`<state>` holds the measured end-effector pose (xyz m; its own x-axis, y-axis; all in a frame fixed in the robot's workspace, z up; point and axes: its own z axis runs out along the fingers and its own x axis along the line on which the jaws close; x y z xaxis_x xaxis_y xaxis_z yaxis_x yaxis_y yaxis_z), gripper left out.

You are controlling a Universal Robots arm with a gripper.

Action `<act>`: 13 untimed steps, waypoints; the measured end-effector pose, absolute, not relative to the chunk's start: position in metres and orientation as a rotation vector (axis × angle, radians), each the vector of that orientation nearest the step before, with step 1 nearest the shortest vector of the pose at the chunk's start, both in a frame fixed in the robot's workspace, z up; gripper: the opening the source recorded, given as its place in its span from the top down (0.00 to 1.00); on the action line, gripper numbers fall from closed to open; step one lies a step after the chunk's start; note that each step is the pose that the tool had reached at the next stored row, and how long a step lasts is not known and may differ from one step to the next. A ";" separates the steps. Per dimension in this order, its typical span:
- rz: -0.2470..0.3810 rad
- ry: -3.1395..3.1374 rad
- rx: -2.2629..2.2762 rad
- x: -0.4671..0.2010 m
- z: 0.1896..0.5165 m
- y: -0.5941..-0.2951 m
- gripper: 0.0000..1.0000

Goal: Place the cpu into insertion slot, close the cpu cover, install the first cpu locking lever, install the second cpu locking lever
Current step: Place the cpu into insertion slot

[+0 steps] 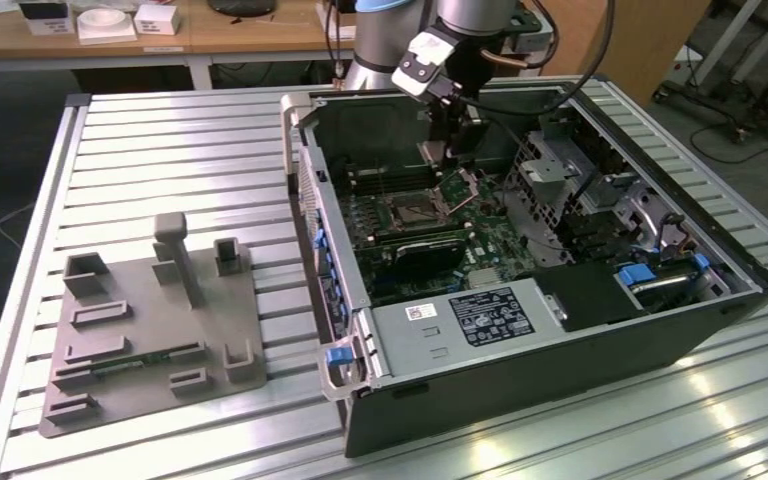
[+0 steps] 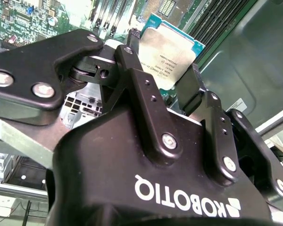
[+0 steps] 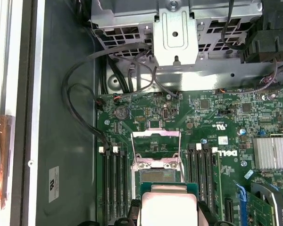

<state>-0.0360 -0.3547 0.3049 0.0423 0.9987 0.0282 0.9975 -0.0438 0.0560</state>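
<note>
Air separates the cpu (image 2: 167, 47) from the insertion slot (image 1: 411, 212): the tool (image 2: 161, 73) has its fingers closed on two opposite edges of the cpu, carrying it above the board inside the open computer case (image 1: 518, 385). In the exterior view the slot lies lower than the tool and toward the exterior view's left, its cpu cover (image 3: 155, 164) raised open.

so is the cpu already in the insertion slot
No, in the second wrist view the end effector grips the cpu between its fingers.
</note>
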 end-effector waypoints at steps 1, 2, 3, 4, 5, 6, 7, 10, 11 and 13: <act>0.092 2.158 2.253 -0.036 0.305 -0.355 0.46; 0.092 2.158 2.253 -0.036 0.305 -0.355 0.46; 0.093 2.158 2.253 -0.036 0.304 -0.355 0.46; 0.093 2.158 2.253 -0.036 0.304 -0.355 0.46; 0.092 2.158 2.253 -0.036 0.304 -0.355 0.46; 0.092 2.158 2.253 -0.036 0.304 -0.355 0.46; 0.092 2.158 2.253 -0.036 0.304 -0.355 0.46; 0.092 2.158 2.253 -0.036 0.304 -0.355 0.46; 0.093 2.158 2.253 -0.036 0.304 -0.355 0.46; 0.093 2.158 2.253 -0.036 0.304 -0.355 0.46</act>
